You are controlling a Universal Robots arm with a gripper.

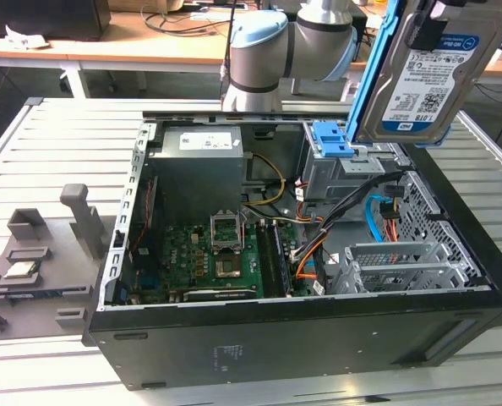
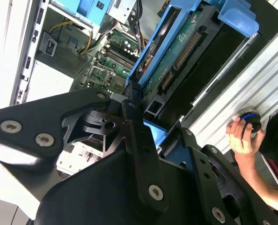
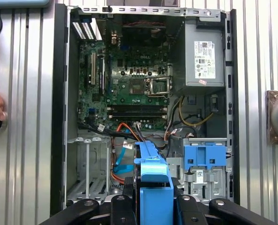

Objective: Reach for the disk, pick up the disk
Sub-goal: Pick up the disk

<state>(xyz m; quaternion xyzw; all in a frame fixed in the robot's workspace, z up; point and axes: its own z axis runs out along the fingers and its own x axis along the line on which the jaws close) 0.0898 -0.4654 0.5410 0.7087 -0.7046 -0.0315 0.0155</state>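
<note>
The arm [image 1: 289,46] behind the open computer case [image 1: 259,338] has silver-grey tube sections and pale blue caps on its round joints. Its gripper [image 2: 143,126] is matte black, built of angular linkage bars fastened with silver screws.

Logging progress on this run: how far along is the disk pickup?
Reach and pick-up both look done. The disk hangs in the air above the open case, clear of the drive cage. The gripper is shut on its blue bracket, seen in both wrist views. Nothing of the task looks left.
</note>
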